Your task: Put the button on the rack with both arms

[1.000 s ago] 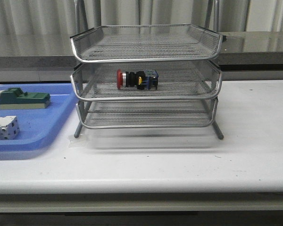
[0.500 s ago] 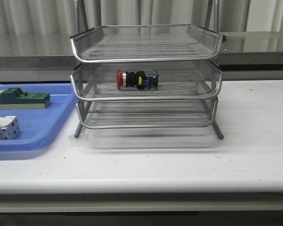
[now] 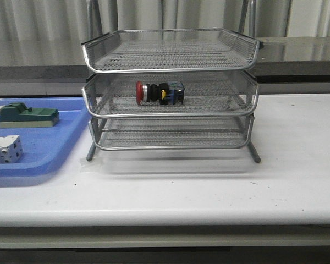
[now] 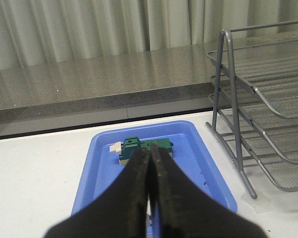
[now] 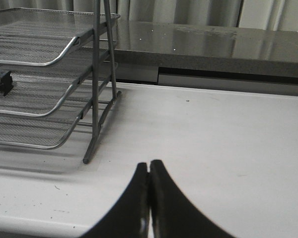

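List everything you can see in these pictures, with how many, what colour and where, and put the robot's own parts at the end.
rack: one, silver wire mesh, three tiers, standing mid-table.
button: one, red head, silver collar, black body, blue rear; lying on its side in the rack's middle tier.
tray: one, blue plastic, on the table left of the rack.
green-and-cream block: one, in the tray's far part.
white terminal block: one, in the tray's near part.
table: one, white.
left gripper: one, black, fingers together, holding nothing, above the tray.
right gripper: one, black, fingers together, holding nothing, above bare table right of the rack.
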